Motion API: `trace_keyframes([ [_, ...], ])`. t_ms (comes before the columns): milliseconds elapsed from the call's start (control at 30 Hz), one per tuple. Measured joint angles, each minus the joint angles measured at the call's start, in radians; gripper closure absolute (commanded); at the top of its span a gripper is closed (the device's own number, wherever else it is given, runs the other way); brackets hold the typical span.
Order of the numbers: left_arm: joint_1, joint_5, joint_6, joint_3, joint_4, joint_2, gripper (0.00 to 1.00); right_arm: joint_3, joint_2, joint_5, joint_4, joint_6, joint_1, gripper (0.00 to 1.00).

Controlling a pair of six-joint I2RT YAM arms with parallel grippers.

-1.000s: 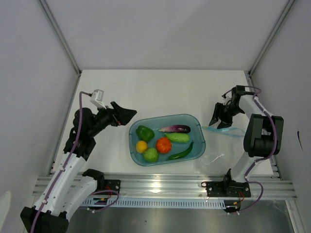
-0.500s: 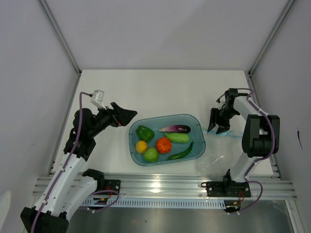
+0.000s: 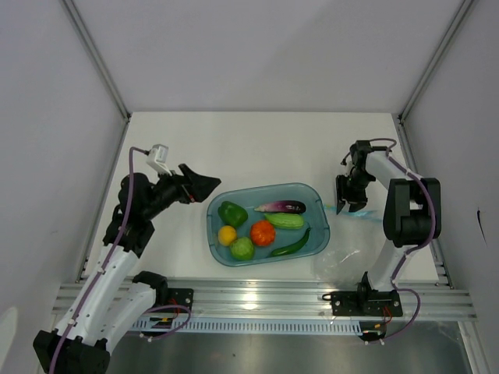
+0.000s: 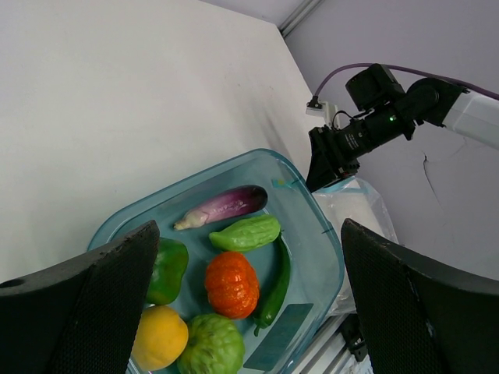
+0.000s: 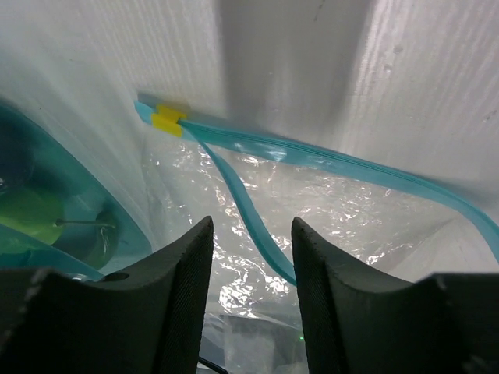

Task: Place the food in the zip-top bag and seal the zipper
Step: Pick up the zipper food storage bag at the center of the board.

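The food lies in a blue tub (image 3: 312,189): a green pepper (image 3: 231,213), an eggplant (image 3: 282,206), a cucumber (image 3: 285,220), a chili (image 3: 291,245), a tomato (image 3: 263,232), a yellow fruit (image 3: 227,234) and a green fruit (image 3: 242,248). The clear zip-top bag (image 3: 348,248) lies flat to the right of the tub, its teal zipper (image 5: 351,164) parted, with a yellow slider (image 5: 168,118) at one end. My right gripper (image 5: 251,230) is open and points down at the bag's mouth, its fingers on either side of the lower zipper strip (image 5: 242,199). My left gripper (image 3: 204,185) hangs wide open left of the tub, holding nothing.
The tub (image 4: 312,226) sits close against the bag's left edge. The aluminium rail (image 3: 257,300) with both arm bases runs along the near edge. White walls close in the table on three sides.
My right gripper has moved down onto the bag's mouth, and its jaws have narrowed. The left arm and the food have not moved.
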Motion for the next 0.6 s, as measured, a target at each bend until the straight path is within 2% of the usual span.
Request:
trace_keyframes([
  [133,0.0,0.006,0.0,0.0,0.004,0.01,0.01,0.0,0.01,0.003,-0.002,-0.011,0.023,0.67],
  [233,0.0,0.015,0.0,-0.002,0.013,0.014,0.01,0.0,0.025,0.007,-0.005,-0.014,0.032,0.8],
  [267,0.0,0.018,0.0,-0.002,0.016,0.015,0.01,0.0,0.03,0.01,-0.005,-0.017,0.035,0.91],
  [333,0.0,0.022,-0.001,-0.003,0.018,0.019,0.02,0.0,0.04,0.014,-0.007,-0.019,0.039,0.99],
  [600,0.0,0.061,-0.024,-0.003,0.024,0.048,0.13,0.02,0.035,0.121,-0.021,0.004,0.038,1.0],
])
